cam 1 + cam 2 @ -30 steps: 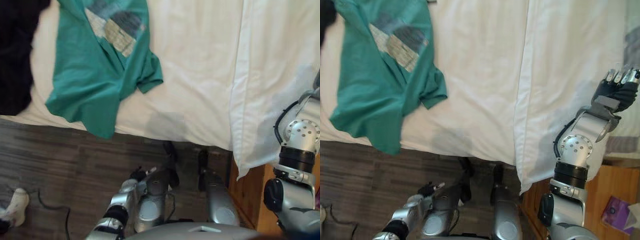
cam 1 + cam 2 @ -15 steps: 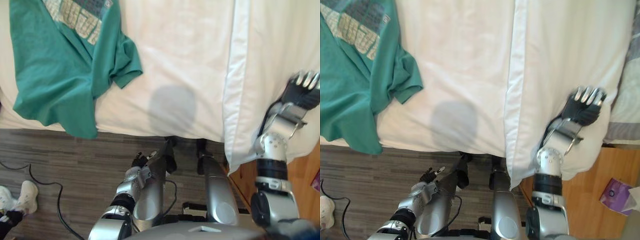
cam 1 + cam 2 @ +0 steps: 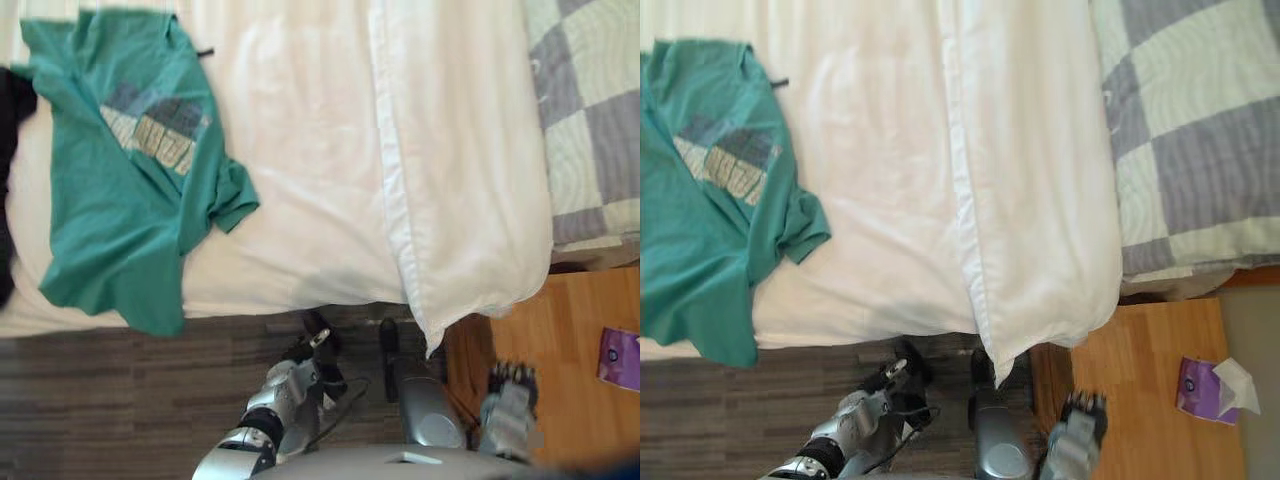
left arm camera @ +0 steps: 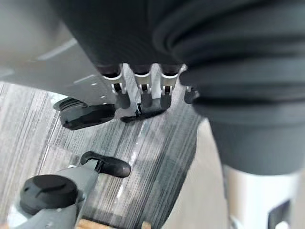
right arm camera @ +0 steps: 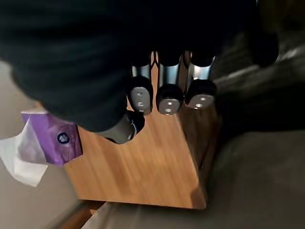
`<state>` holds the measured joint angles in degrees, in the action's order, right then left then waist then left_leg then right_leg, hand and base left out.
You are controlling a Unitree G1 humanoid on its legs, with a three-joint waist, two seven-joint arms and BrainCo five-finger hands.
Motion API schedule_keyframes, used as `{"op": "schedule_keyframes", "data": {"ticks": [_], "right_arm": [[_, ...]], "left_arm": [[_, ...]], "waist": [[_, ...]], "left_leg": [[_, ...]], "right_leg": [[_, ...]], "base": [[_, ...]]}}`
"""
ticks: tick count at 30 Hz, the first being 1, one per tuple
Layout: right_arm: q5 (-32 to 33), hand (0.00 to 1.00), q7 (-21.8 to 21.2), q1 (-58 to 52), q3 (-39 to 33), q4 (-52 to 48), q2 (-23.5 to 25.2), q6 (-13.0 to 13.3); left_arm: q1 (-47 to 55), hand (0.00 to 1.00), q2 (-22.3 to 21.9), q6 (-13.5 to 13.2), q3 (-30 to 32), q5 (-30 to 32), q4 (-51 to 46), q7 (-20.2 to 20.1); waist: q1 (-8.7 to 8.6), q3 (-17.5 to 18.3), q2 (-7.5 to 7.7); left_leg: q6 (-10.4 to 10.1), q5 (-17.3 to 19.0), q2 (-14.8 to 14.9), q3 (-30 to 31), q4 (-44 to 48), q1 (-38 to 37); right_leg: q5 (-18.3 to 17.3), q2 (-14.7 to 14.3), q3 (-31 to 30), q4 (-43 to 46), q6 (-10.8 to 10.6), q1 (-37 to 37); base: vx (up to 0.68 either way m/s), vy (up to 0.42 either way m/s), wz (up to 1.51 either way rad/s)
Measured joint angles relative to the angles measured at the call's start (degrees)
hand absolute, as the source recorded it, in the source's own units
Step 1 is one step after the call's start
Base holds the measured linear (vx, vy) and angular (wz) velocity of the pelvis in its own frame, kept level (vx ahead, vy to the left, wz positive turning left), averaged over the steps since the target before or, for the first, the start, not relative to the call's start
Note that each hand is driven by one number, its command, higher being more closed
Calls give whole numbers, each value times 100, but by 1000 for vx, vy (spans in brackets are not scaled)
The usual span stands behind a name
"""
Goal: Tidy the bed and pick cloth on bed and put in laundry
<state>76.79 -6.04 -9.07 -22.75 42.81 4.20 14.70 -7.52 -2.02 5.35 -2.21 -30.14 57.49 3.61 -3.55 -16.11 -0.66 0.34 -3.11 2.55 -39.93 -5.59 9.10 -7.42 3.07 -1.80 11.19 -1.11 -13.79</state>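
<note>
On the left part of the bed (image 3: 300,150), a green T-shirt (image 3: 120,210) lies spread out, its lower edge drooping over the near side toward the dark floor (image 3: 100,400). A black garment (image 3: 8,100) sits just beside it. The left hand (image 3: 312,345) hangs low above the floor, fingers loosely apart and empty. The right hand (image 3: 510,385) hangs over a wooden nightstand (image 3: 570,340), fingers relaxed, holding nothing. A purple tissue pack (image 3: 1195,385) lies on the nightstand.
</note>
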Motion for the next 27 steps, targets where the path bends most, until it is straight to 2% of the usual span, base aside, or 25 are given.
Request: {"op": "schedule_keyframes", "data": {"ticks": [3, 4, 5, 6, 7, 8, 10, 11, 14, 23, 26, 27], "right_arm": [[-759, 100, 85, -279, 303, -12, -10, -6], [-1501, 0, 200, -324, 454, -16, -8, 0], [-1801, 0, 238, -345, 544, -21, -10, 0], [-2431, 0, 319, -401, 714, -37, -17, -12], [-3380, 0, 480, -481, 1015, -38, -30, -100], [-3824, 0, 538, -490, 1170, -32, -33, -160], [-5248, 0, 683, -484, 1453, -25, -97, -326], [-5763, 0, 719, -481, 1507, 11, -101, -407], [-6243, 0, 671, -403, 1638, 295, -223, -634], [-6238, 0, 526, -73, 1617, 933, -397, -1028], [-6394, 0, 394, 33, 1622, 1046, -495, -1188], [-6546, 0, 381, 62, 1637, 1052, -529, -1212]], "left_arm": [[233, 0, 36, 30, -117, 6, 3, -153], [357, 0, 64, 78, -234, 33, 4, -227], [428, 0, 64, 113, -235, 34, 4, -252], [504, 0, 77, 172, -240, 61, -17, -271], [550, 0, 99, 241, -238, 153, -23, -329], [598, 0, 117, 282, -237, 164, -30, -331], [673, 0, 154, 372, -233, 225, -66, -339], [696, 0, 185, 429, -227, 269, -68, -347], [769, 0, 248, 436, -209, 444, -73, -372], [872, 0, 311, 170, 285, 1035, -42, -446], [879, 0, 270, -34, 309, 1071, -44, -423], [879, 0, 252, -163, 382, 1042, -49, -368]], "waist": [[-1, 403, 58], [3, 497, 88], [3, 531, 101], [4, 602, 111], [56, 723, 152], [89, 773, 164], [121, 935, 218], [133, 987, 253], [156, 1133, 288], [252, 1171, 212], [296, 1189, 189], [309, 1162, 170]], "left_leg": [[-36, 30, 24, -37, -28, -177], [-52, 60, 29, -42, -30, -343], [-59, 92, 31, -45, -32, -421], [-66, 123, 32, -36, -33, -508], [-78, 144, 32, -28, -34, -625], [-80, 154, 31, -21, -36, -672], [-71, 182, 14, 59, -39, -770], [-69, 190, -6, 158, -40, -829], [-49, 203, -77, 445, -44, -842], [-16, 188, -192, 815, -48, -1020], [-9, 212, -191, 831, -21, -1025], [30, 332, -135, 803, 231, -946]], "right_leg": [[-87, -12, 6, 5, 34, 157], [-128, -10, 37, 1, 33, 335], [-148, -7, 52, 0, 25, 419], [-171, -2, 90, -9, 26, 520], [-182, 4, 118, -32, 28, 661], [-191, 5, 127, -44, 30, 725], [-206, 30, 215, -129, 27, 899], [-217, 53, 311, -181, 14, 1028], [-226, 125, 584, -339, -2, 1249], [-258, 208, 881, -540, -32, 1647], [-328, 209, 886, -499, -17, 1654], [-346, 223, 875, -403, -13, 1645]], "base": [[28, -76, -5], [29, -76, 3], [22, -59, 8], [21, -54, 10], [20, -50, 10], [16, -40, 7], [27, -32, 20], [32, -27, 35], [53, -17, 49], [69, -13, 21], [54, -37, 5], [91, -55, -4]]}}
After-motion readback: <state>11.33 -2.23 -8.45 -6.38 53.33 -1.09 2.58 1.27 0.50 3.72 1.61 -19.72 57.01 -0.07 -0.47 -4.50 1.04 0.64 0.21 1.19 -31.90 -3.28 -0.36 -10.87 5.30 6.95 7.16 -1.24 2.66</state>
